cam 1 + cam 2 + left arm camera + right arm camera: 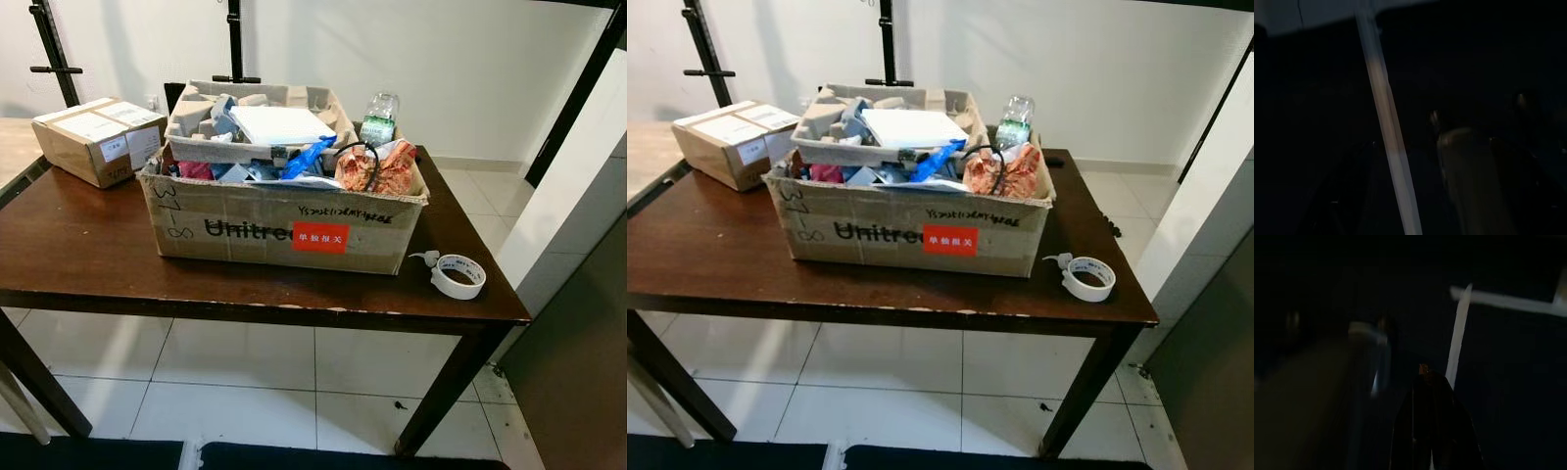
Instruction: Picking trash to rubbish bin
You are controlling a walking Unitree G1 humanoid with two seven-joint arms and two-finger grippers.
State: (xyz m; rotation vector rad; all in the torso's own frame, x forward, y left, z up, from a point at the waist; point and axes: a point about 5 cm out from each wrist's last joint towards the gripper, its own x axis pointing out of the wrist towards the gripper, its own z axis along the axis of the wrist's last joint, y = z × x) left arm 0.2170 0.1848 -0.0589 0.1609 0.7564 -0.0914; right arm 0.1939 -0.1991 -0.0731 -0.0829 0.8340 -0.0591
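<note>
A large open cardboard box (279,227) printed "Unitree" with a red label stands in the middle of the dark wooden table (88,257). It is piled with trash: a grey pulp tray (196,117), a white flat pack (281,124), a blue wrapper (307,157) and an orange crumpled bag (377,168). In the box's back right corner a clear plastic bottle (378,118) stands upright. Both arms are moving in shade below the table. In the dark, blurred right wrist view my right gripper (1432,428) is a black shape. The left wrist view is too dark for detail.
A roll of white tape (458,275) lies near the table's right front corner. A smaller sealed cardboard box (98,139) sits at the back left. Black stand poles (234,39) rise behind the table. A white wall (578,206) runs close on the right, over the tiled floor (235,372).
</note>
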